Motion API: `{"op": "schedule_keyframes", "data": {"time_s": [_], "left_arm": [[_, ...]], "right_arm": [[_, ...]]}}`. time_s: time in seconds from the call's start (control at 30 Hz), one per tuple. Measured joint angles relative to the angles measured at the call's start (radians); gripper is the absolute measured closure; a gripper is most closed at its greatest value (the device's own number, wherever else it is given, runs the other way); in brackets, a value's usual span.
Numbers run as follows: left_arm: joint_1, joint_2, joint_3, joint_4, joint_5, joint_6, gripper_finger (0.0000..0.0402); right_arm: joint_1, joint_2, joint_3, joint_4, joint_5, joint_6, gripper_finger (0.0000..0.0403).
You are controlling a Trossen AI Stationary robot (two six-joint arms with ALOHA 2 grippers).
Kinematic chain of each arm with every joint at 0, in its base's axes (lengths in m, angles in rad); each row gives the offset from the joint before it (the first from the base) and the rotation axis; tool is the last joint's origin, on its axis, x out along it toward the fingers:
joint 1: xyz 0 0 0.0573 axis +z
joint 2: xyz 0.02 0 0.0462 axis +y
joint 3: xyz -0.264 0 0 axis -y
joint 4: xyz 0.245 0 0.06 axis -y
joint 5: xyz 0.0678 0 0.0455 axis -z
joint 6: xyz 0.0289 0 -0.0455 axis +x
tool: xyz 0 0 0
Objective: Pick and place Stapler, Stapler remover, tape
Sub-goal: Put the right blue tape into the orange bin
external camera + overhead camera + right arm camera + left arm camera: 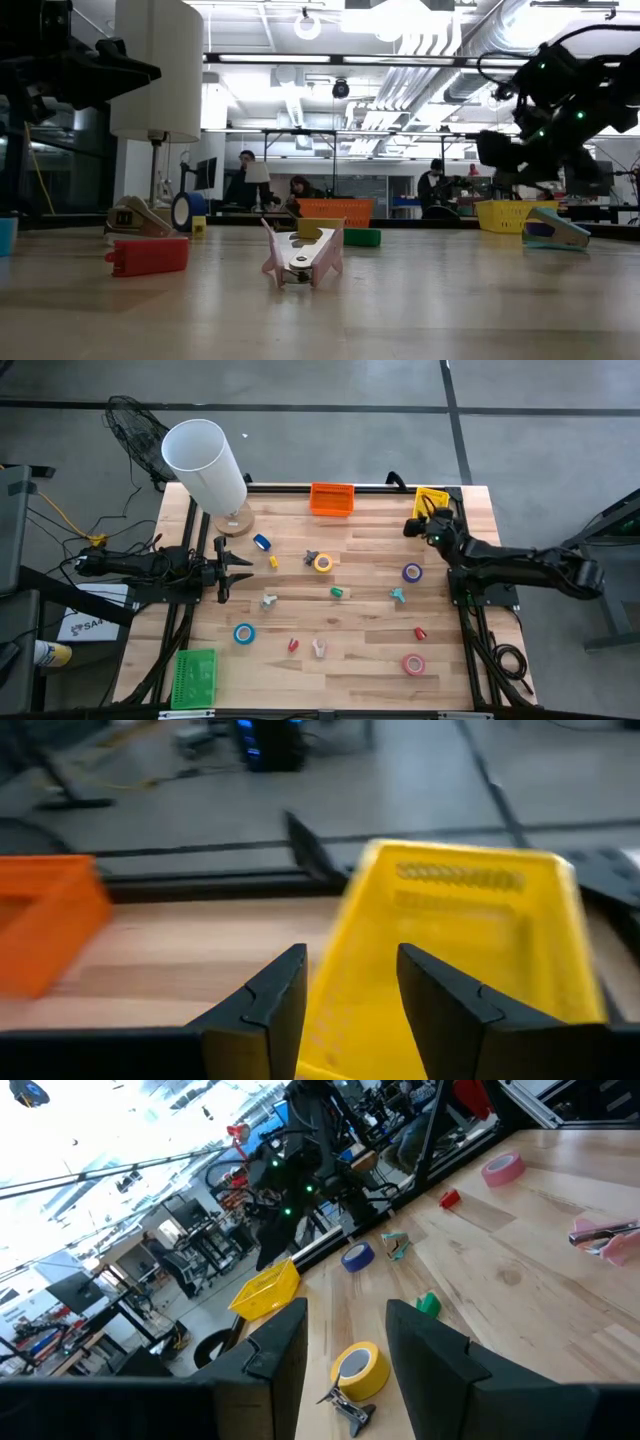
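Tape rolls lie flat on the wooden table: yellow (323, 563), purple (412, 572), light blue (244, 633) and pink (413, 663); a blue one stands on its edge. Claw-shaped stapler removers lie among them: grey (268, 600), teal (399, 595) and pink (300, 256). Small stapler-like pieces, red (150, 255) and green (338, 592), lie there too. My right gripper (350, 960) stands open over the yellow basket (455, 950) at the far right, nothing between its fingers. My left gripper (345, 1312) waits open at the left edge, level, facing the yellow tape (358, 1370).
An orange basket (332, 498) stands at the far edge, a green one (195, 678) at the near left corner. A white lamp (205, 460) on a wooden foot stands at the far left. Bare wood lies along the near edge.
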Motion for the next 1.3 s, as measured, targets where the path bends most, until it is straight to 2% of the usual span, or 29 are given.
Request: {"op": "schedule_keyframes", "data": {"time_s": [0.1, 0.23, 0.5, 0.63, 0.77, 0.87, 1.07, 1.3], "left_arm": [[0.0, 0.0, 0.0, 0.0, 0.0, 0.0, 0.0266], [0.0, 0.0, 0.0, 0.0, 0.0, 0.0, 0.0266], [0.0, 0.0, 0.0, 0.0, 0.0, 0.0, 0.0266], [0.0, 0.0, 0.0, 0.0, 0.0, 0.0, 0.0266], [0.0, 0.0, 0.0, 0.0, 0.0, 0.0, 0.0266], [0.0, 0.0, 0.0, 0.0, 0.0, 0.0, 0.0266], [0.0, 0.0, 0.0, 0.0, 0.0, 0.0, 0.0266], [0.0, 0.0, 0.0, 0.0, 0.0, 0.0, 0.0266]], "right_arm": [[0.0, -0.029, 0.0, 0.051, -0.076, -0.093, 0.0254], [0.001, -0.068, 0.0, 0.096, -0.247, -0.233, 0.0253], [0.015, -0.124, 0.007, 0.083, -0.482, -0.32, 0.0253], [0.071, -0.128, 0.095, -0.072, -0.462, -0.365, 0.0253], [0.134, -0.126, 0.23, -0.331, -0.389, -0.369, 0.0253], [0.168, -0.126, 0.327, -0.529, -0.372, -0.338, 0.0253], [0.215, -0.126, 0.461, -0.86, -0.403, -0.253, 0.0253], [0.268, -0.121, 0.483, -0.997, -0.515, -0.188, 0.0253]]}}
